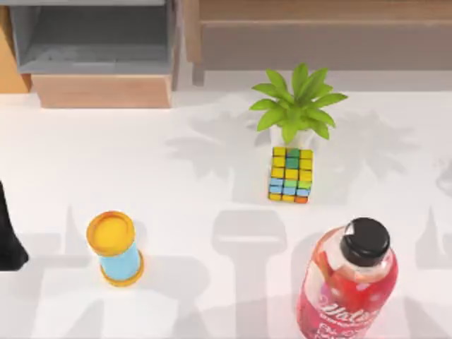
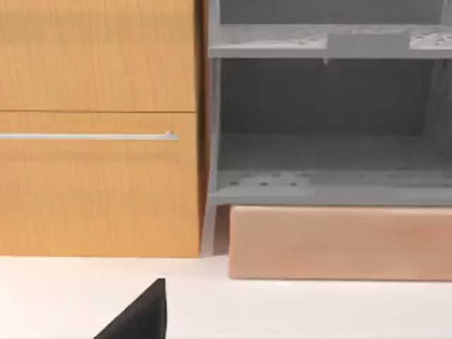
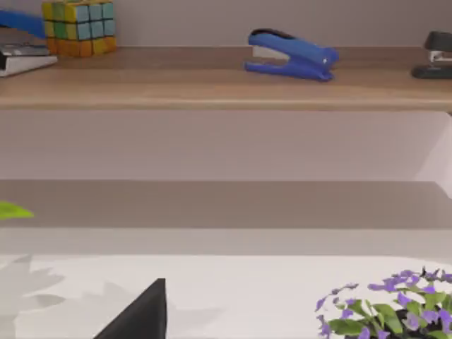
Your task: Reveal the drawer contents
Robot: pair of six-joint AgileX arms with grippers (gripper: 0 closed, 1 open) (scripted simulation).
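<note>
The drawer (image 1: 95, 42) is shut at the table's far left, beside a grey shelf unit open to view above a light tan panel (image 1: 106, 90). In the left wrist view the shelf unit faces me across a strip of white table, its tan panel (image 2: 339, 244) low in front, and the grey floor I can see is bare. A dark part of my left arm (image 1: 10, 233) sits at the table's left edge, well in front of the drawer. A black part of the left gripper (image 2: 141, 318) shows low in its wrist view. The right gripper (image 3: 141, 318) shows as a black tip facing a wooden shelf.
A potted green plant (image 1: 296, 106), a colour cube (image 1: 290, 174), a yellow-capped blue cylinder (image 1: 116, 248) and a red bottle (image 1: 349, 286) stand on the table. A wider wood-framed unit (image 1: 318, 35) lies at the back right. An orange-wood cabinet with a rail handle (image 2: 88, 136) holds the drawer.
</note>
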